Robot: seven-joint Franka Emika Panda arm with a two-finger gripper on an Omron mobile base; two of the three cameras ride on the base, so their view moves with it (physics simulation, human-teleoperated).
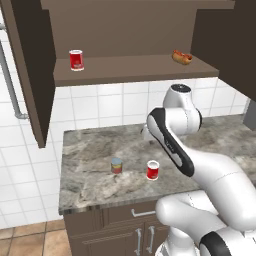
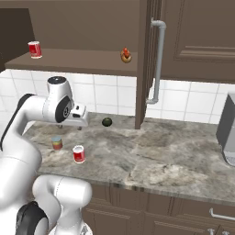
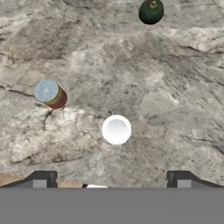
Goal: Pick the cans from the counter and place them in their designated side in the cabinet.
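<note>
While hovering above the counter [image 3: 175, 87], gripper [image 3: 111, 179] wide open and empty, red can [image 3: 116, 129] below.

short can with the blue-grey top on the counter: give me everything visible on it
The short can is a squat cylinder with a pale blue-grey top, a greenish middle band and an orange-red lower band; it looks like a labelled tin. It stands upright on the marbled counter, around the middle of its depth and apart from the red can beside it. Nothing touches it except the counter. In the hand view it lies to the upper left, seen from above, off the line of the open gripper.
</note>
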